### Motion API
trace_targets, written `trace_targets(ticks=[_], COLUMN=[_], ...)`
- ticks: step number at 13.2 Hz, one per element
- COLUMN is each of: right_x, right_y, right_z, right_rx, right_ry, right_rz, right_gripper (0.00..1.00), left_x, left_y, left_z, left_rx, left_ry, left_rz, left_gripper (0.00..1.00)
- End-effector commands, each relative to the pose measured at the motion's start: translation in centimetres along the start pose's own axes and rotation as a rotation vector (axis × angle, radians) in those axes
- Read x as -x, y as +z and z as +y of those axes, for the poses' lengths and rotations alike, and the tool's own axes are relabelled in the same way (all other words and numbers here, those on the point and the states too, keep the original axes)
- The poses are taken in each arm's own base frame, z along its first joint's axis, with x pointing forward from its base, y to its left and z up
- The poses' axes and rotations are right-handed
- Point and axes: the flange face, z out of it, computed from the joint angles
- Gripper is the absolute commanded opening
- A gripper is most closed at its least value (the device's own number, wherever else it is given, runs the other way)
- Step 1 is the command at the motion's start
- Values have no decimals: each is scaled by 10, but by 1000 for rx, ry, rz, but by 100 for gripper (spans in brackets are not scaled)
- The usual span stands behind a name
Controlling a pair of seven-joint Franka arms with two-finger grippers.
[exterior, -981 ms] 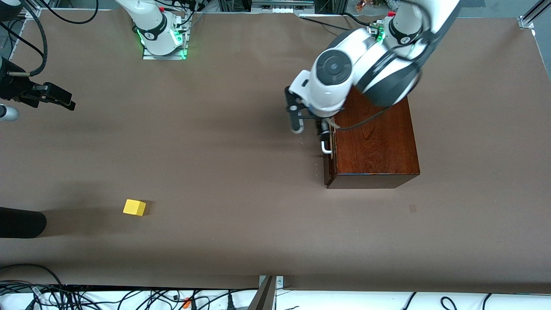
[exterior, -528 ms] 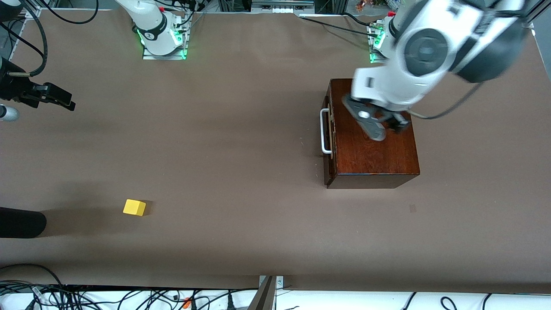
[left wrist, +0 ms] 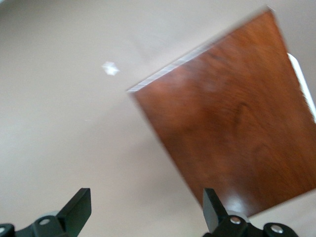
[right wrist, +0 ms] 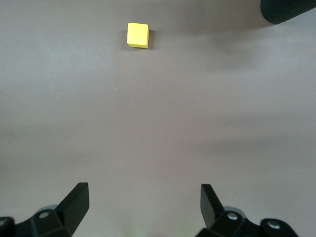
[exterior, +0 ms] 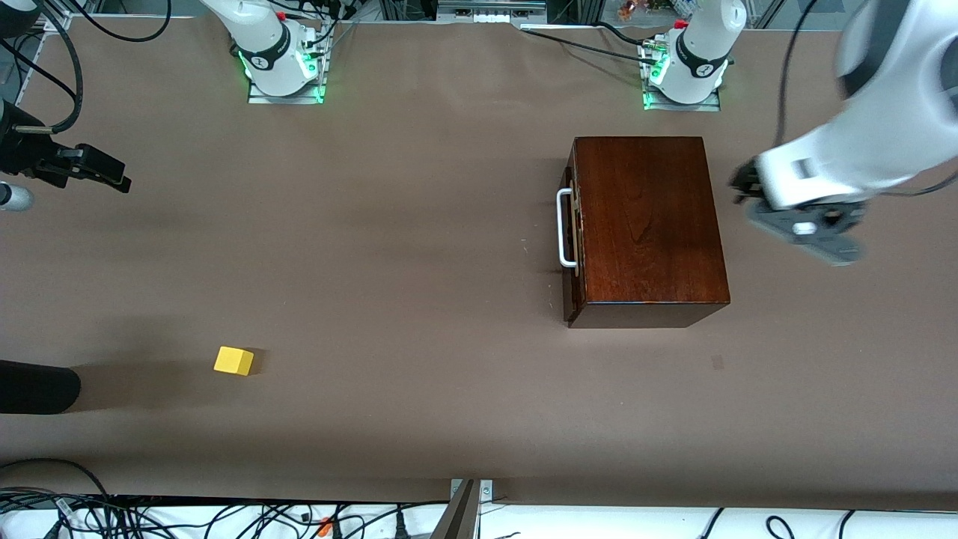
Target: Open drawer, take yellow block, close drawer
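With drawer [exterior: 572, 228] shut, contents unseen

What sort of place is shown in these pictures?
Probably a robotics lab: two white arm bases bolted on a brown paper-covered table, loose black cables along its edge, and a dark reddish-brown wooden box.

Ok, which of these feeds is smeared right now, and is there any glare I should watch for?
Front view: the left arm and left gripper are motion-blurred, while the wooden box and yellow block are crisp. Left wrist view: the box is smeared, with a pale glare patch on its glossy top. Right wrist view: sharp, with soft shadow bands across the table.
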Motion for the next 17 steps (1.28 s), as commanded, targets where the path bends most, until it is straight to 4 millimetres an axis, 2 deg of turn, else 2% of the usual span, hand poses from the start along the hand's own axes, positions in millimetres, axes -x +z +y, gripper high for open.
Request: trace_targets(ticks=[1,3,5,8,10,12,15,17], right_x=[-3,-3,-3,-3,-3,-3,-3,-3], right_y=[-4,-3,-3,-3,-3,-3,-3,-2], right_z=[1,1,0,0,0,1,0,0], right_rx=[17,18,18,18,18,18,18,18], right_ry=[-10,-10,-11,-11,-11,-10,-11,-11], right_rz=[10,11,12,11,11,11,11,9], right_gripper=[100,100,100,100,100,100,100,100], left_x=[47,58,62,63,72,66,64,64], left_y=[-21,-26,-18,-12,-13,-6,-3,-4], left_z=[-35,-44,-51,-49,-45,-44,-59,-59], left_rx=[-19,-16,19,73,71,72,71,70], left_ry=[-195,-314,-379,-454,-457,-442,-456,-439], left_rz=[105,113,106,123,121,105,97,99], left_gripper=[100,100,100,100,100,100,100,100])
